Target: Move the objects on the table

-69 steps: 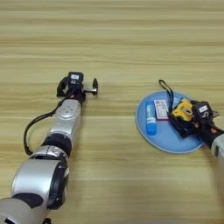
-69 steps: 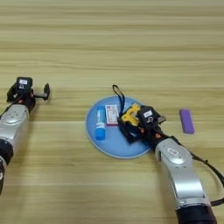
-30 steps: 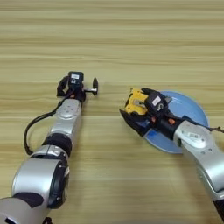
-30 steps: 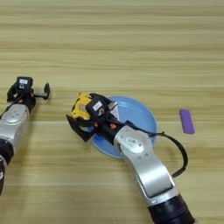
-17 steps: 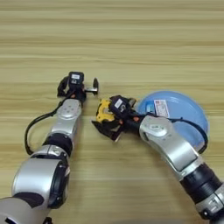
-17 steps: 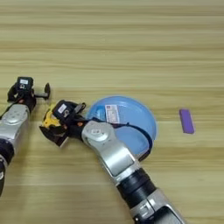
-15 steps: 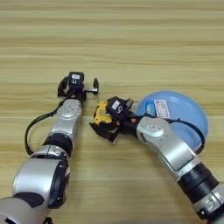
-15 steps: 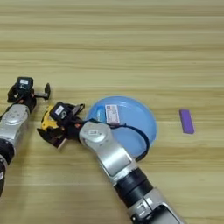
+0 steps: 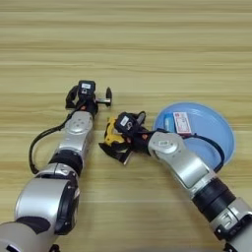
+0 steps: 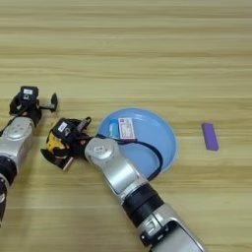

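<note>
Left of plate (image 9: pixel 224 142), right hand (image 9: pixel 117 142) releasing tape measure (image 9: pixel 113 138)

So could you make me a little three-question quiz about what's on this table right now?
1. True or false: the glue stick lies on the blue plate.
2. What is the right gripper holding: A) the purple block, B) the tape measure, C) nothing?
3. Fill in: the tape measure is over the ____, left of the plate.

Key: 1 true. 2 C; the fingers are open. 3 table. The left gripper sits idle nearby.
</note>
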Robot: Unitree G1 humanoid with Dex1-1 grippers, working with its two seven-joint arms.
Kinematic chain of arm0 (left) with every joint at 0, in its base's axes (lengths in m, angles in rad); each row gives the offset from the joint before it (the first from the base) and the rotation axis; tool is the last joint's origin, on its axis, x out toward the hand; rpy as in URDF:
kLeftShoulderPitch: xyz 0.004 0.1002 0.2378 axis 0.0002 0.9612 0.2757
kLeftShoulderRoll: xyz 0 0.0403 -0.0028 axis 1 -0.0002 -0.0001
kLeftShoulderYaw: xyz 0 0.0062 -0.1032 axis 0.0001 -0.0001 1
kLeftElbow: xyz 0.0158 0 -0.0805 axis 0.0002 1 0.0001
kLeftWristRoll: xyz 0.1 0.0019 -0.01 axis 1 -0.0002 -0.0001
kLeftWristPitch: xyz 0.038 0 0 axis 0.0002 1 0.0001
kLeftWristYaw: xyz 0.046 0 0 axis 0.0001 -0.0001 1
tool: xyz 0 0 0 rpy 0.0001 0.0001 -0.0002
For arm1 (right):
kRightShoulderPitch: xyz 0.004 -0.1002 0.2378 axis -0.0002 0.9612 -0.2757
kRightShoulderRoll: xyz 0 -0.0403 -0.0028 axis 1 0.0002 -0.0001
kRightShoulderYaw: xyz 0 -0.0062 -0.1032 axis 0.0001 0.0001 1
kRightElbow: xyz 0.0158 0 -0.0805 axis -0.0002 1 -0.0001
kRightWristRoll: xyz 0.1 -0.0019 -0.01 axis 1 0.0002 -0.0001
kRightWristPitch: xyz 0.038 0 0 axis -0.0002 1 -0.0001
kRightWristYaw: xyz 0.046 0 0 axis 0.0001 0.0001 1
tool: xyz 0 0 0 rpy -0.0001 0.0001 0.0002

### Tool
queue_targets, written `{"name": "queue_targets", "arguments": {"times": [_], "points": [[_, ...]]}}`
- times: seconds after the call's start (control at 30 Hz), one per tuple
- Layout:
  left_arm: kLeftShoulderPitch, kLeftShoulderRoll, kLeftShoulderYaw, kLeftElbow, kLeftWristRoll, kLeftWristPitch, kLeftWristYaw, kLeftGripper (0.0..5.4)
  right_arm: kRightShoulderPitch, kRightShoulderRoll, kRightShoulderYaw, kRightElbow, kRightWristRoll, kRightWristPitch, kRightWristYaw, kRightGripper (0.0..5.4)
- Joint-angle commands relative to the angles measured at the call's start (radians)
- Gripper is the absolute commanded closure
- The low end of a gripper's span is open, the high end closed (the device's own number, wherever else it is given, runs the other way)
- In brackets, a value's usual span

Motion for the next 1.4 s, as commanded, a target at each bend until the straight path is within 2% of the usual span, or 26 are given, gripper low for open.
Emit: {"name": "queue_targets", "arguments": {"times": [0.03,0.47,0.7,0.93,1.2,1.4], "points": [[-0.006,0.001,-0.003,-0.007,0.01,0.001,0.007,0.0,0.005,0.002,-0.01,-0.03,-0.006,0.0,0.0,0.06],[-0.007,0.001,-0.003,-0.006,0.01,0.001,0.007,0.0,0.088,-0.034,-0.046,-0.267,0.007,0.052,-0.001,0.06],[-0.008,-0.002,-0.005,-0.006,0.011,0.001,0.01,0.0,0.144,-0.082,-0.119,-0.396,0.031,0.075,-0.012,0.06],[-0.009,-0.009,-0.007,-0.008,0.013,0.003,0.017,0.0,0.203,-0.153,-0.223,-0.464,0.033,0.043,-0.045,0.06],[-0.011,-0.014,-0.01,-0.009,0.015,0.004,0.024,0.0,0.239,-0.221,-0.386,-0.407,0.062,-0.02,-0.097,0.06],[-0.012,-0.012,-0.01,-0.006,0.015,0.005,0.023,0.0,0.265,-0.259,-0.443,-0.315,0.055,-0.083,-0.129,0.06]]}}
